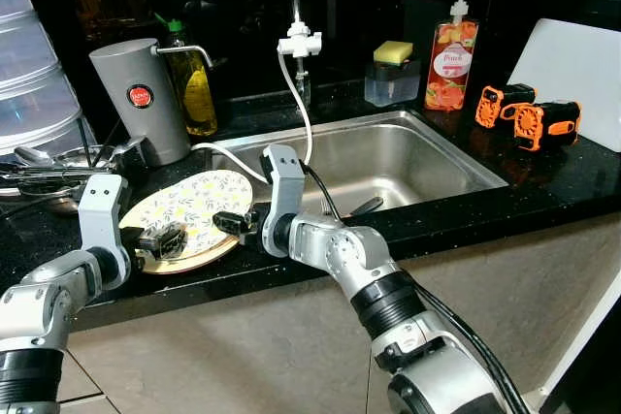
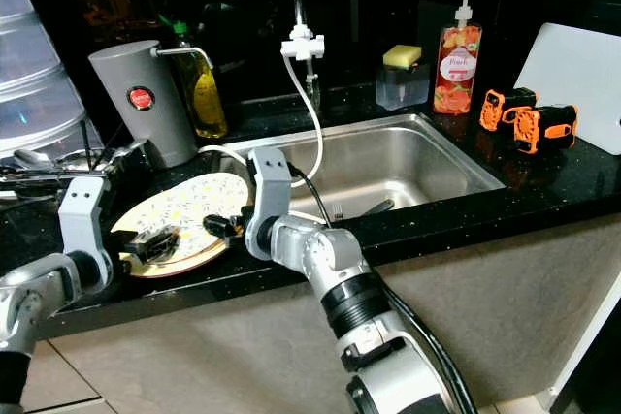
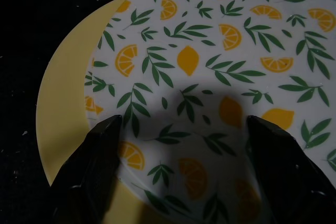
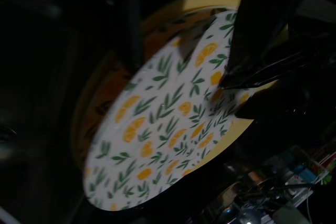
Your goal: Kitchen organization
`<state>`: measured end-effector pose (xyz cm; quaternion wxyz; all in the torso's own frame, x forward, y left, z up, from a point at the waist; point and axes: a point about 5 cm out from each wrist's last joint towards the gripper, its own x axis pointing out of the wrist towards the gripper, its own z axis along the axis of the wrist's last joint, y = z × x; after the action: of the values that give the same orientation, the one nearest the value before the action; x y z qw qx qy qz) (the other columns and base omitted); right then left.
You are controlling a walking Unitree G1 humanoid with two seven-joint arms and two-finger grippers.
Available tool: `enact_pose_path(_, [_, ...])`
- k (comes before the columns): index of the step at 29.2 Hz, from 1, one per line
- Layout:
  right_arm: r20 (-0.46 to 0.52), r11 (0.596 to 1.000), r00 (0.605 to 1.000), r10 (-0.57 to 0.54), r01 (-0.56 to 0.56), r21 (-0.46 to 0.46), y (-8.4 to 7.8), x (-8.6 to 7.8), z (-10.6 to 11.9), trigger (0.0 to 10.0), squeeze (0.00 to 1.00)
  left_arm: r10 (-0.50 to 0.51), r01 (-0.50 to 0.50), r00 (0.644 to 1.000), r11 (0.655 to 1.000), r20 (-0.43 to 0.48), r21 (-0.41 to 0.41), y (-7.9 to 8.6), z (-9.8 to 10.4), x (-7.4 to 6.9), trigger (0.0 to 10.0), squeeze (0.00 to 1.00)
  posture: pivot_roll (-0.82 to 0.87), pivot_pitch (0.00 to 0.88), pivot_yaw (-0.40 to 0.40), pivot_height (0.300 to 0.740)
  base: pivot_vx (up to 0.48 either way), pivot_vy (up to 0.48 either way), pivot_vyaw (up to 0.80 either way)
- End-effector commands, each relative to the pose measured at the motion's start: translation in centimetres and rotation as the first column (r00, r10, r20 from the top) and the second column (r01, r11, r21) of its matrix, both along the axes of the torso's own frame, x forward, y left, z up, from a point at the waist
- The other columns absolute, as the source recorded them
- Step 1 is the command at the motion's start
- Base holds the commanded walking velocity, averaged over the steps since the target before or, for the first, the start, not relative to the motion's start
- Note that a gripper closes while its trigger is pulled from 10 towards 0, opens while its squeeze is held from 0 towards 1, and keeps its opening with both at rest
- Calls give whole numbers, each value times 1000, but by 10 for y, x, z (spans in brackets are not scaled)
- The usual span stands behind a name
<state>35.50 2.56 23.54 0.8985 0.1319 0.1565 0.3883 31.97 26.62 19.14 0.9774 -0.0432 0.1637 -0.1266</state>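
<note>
Reaching in from the lower edge of the frame: right gripper (image 1: 236,223), black fingers spread apart at the right rim of the round lemon-and-leaf patterned plate (image 1: 192,203). Lying left of centre on the black speckled countertop (image 1: 543,181), that patterned plate, stacked on a pale yellow round plate (image 3: 63,93) peeking out beneath. Hovering over the plate's lower-left part: left gripper (image 1: 163,239), black fingers (image 3: 92,166) spread apart, straddling printed surface, tips just above it. Sitting right of the plates: stainless steel sink (image 1: 427,157). Standing at upper left: grey cylindrical dispenser (image 1: 141,99). Standing at upper right: orange peach-label soap pump bottle (image 1: 451,60).
</note>
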Motion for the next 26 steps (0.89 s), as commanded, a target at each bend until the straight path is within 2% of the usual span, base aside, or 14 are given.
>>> enact_pose_path(1, [-56,948,963,263,-247,200,85,-56,11,0,0,35,-33,968,999,-247,13,7,-51,-15,10000,0,55,112,45,740,0,0,0])
enact_pose_path(15, [-51,934,948,314,-299,196,91,-66,9,0,0,35,-32,973,999,-228,15,6,-49,-12,10000,0,55,93,42,740,0,0,0])
enact_pose_path(16, [-47,926,948,314,-294,238,89,-65,13,0,0,11,-11,994,1000,-111,0,2,-34,-7,10000,0,56,86,41,740,0,0,0])
enact_pose_path(17, [-47,926,948,314,-294,238,89,-65,13,0,0,11,-11,994,1000,-111,0,2,-34,-7,10000,0,56,86,41,740,0,0,0])
enact_pose_path(20, [-37,921,958,283,-261,288,82,-59,17,0,0,-36,33,994,999,105,38,-7,-3,-1,10000,0,58,82,39,740,0,0,0])
enact_pose_path(21, [-37,921,958,283,-261,288,82,-59,17,0,0,-36,33,994,999,105,38,-7,-3,-1,10000,0,58,82,39,740,0,0,0])
enact_pose_path(22, [-36,923,968,248,-225,311,76,-53,19,0,0,-79,62,976,994,201,92,-14,13,0,10000,0,58,82,39,740,0,0,0])
enact_pose_path(23, [-36,923,968,248,-225,311,76,-53,19,0,0,-79,62,976,994,201,92,-14,13,0,10000,0,58,82,39,740,0,0,0])
enact_pose_path(25, [-31,921,976,217,-194,338,71,-47,22,0,0,-110,79,957,989,269,124,-19,26,0,10000,0,59,78,38,740,0,0,0])
enact_pose_path(26, [-23,922,981,191,-171,347,67,-43,25,3255,0,-121,91,941,990,315,108,-21,36,0,10000,0,59,78,38,740,0,0,0])
